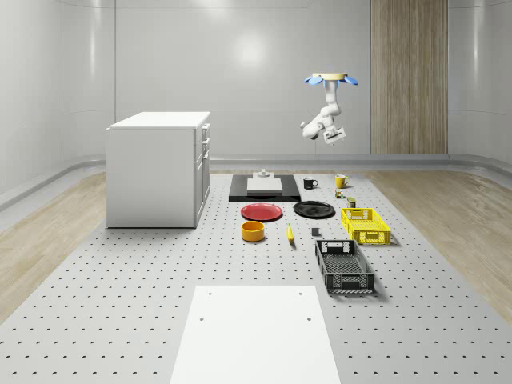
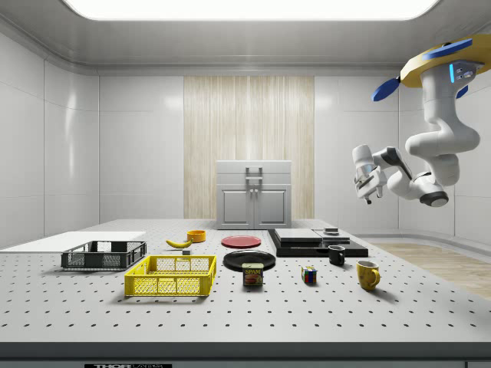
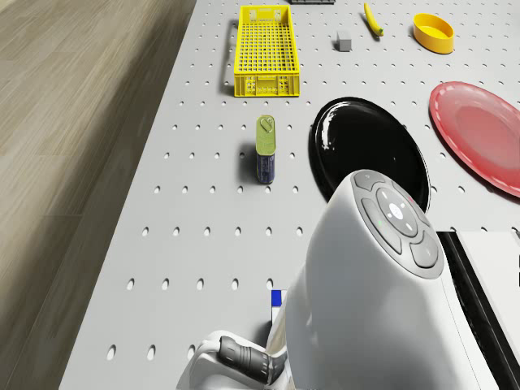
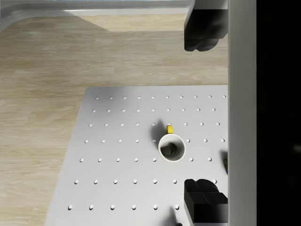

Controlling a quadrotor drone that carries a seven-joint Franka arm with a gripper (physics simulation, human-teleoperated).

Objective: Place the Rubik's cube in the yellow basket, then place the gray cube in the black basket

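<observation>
Gray perforated table (image 1: 120, 320), wood floor, drone (image 1: 330, 79) hovering above

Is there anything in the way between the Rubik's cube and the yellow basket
Partly. On the table, the Spam can stands between the Rubik's cube and the yellow basket, close to the straight line along the surface. The gripper hangs high, so a lifted carry should pass over it.

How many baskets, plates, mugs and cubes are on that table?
Baskets: 2 (yellow basket, black basket)
Plates: 2 (red plate, black plate)
Mugs: 2 (black mug, yellow mug)
Cubes: 2 (Rubik's cube, gray cube)
Total: 8
</observation>
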